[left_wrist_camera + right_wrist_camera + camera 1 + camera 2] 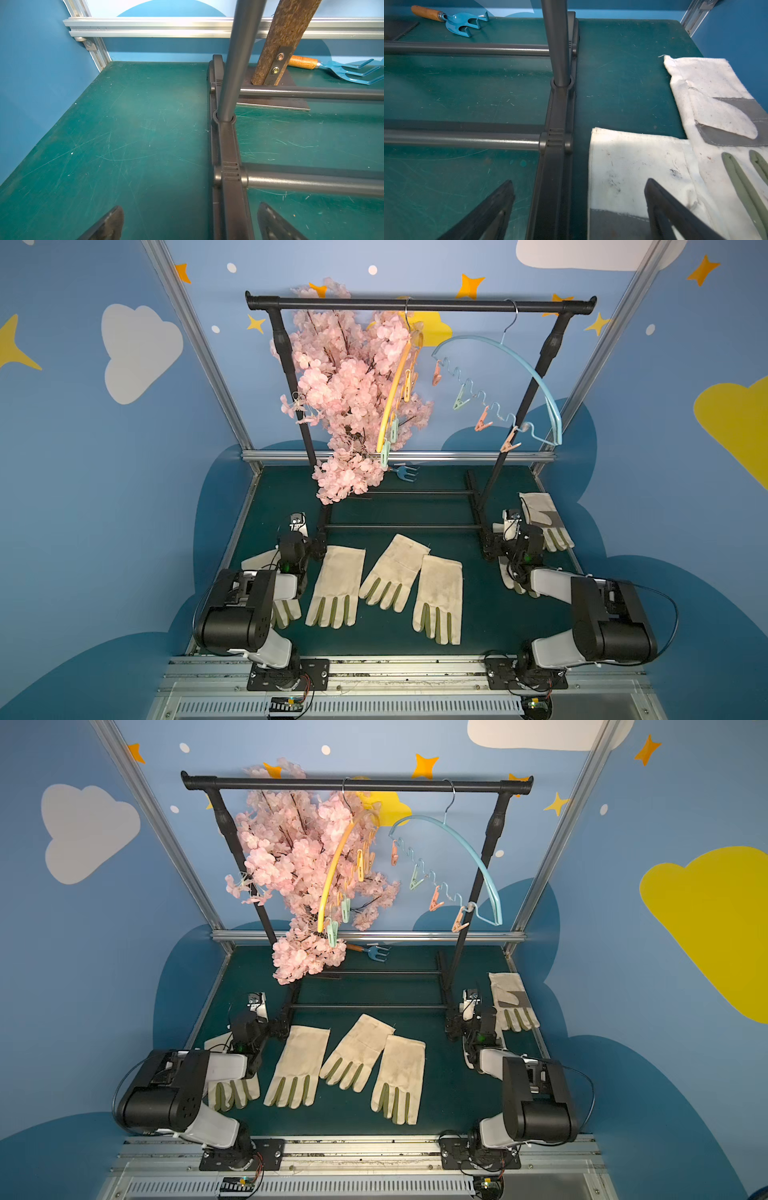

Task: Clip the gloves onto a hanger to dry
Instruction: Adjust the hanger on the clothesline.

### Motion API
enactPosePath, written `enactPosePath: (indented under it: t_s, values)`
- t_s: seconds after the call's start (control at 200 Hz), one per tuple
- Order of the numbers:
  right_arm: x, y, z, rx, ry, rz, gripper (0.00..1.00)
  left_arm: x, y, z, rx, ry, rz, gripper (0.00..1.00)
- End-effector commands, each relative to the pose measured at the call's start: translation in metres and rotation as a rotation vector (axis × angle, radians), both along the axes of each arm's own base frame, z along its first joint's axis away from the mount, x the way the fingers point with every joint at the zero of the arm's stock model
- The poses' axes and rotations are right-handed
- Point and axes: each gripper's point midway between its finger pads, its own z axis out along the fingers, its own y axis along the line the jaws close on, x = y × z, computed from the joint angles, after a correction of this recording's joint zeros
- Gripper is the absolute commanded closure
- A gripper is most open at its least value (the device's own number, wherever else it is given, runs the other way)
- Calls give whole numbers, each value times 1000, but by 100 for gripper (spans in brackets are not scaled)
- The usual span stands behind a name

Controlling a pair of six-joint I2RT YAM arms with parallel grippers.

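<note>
Several cream gloves lie flat on the green table in both top views: one (336, 589) left of centre, one (395, 572) in the middle, one (440, 597) to its right. Another glove (286, 610) is partly hidden under my left arm. A grey-patched glove (544, 522) lies at the far right, and one (629, 166) sits under my right gripper. A yellow hanger (395, 385) and a blue hanger (519, 377) with clips hang on the rail. My left gripper (192, 216) and right gripper (580, 187) are both open and empty, low over the rack's feet.
The black clothes rack (419, 304) stands at the back, its feet (228, 149) and cross bars on the table. A pink blossom branch (345, 398) hangs beside the yellow hanger. A blue garden fork (405, 475) lies at the table's far edge.
</note>
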Motion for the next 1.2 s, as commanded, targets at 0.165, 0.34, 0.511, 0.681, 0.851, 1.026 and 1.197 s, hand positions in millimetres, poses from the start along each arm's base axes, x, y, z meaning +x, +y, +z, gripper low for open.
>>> enactPosePath:
  t_s: [0.165, 0.34, 0.511, 0.681, 0.851, 1.026, 1.197]
  values:
    - [4, 3, 5, 12, -8, 5, 3, 3, 0, 6, 9, -13, -2, 0]
    - [4, 3, 4, 14, -7, 5, 3, 3, 0, 5, 9, -11, 0, 0]
    - [4, 3, 4, 14, -7, 5, 3, 3, 1, 6, 5, -14, 1, 0]
    - [4, 3, 5, 13, -10, 5, 3, 4, 3, 10, 3, -17, 19, 0]
    - [4, 3, 4, 12, -9, 4, 3, 4, 1, 20, 11, 15, 4, 0]
    - [4, 3, 5, 13, -11, 5, 3, 3, 3, 27, 8, 5, 16, 0]
    - [0, -11, 30, 8, -10, -88, 3, -9, 13, 74, -81, 18, 131, 0]
